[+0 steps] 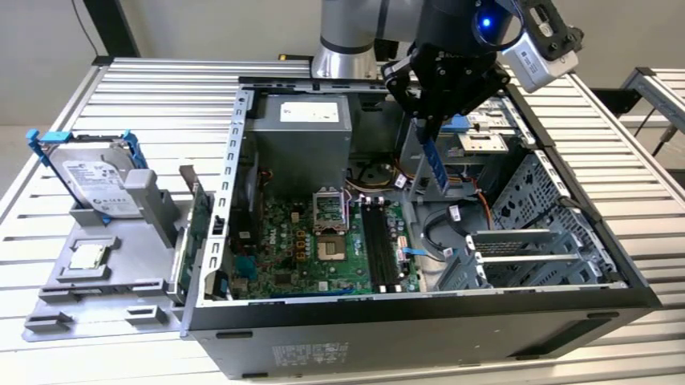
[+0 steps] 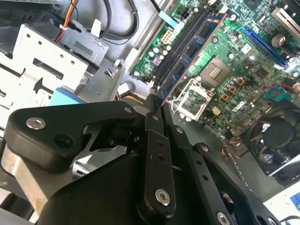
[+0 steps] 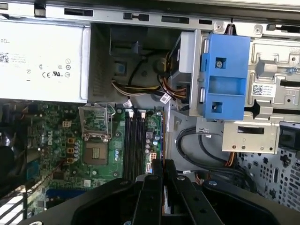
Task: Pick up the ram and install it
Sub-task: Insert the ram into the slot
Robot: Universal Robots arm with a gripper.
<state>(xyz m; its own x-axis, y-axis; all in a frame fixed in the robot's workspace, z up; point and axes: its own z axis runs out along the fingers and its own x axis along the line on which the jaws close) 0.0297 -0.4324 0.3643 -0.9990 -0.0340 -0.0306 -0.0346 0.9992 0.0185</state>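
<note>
Evidently the fingers [image 2: 153, 126] are clenched on one short end of the ram [image 2: 192, 51], which juts beyond their tips beside the motherboard slots [image 3: 134, 140]. Light, stiff, likely fragile; grip the edges.

The silver arm [image 1: 348, 32] comes in from above, its wrist bent so the black end effector [image 1: 431, 119] points straight down. Its fingers [image 2: 154, 136] are clamped on the top edge of the ram [image 1: 432, 160], which hangs upright directly below the end effector.
</note>
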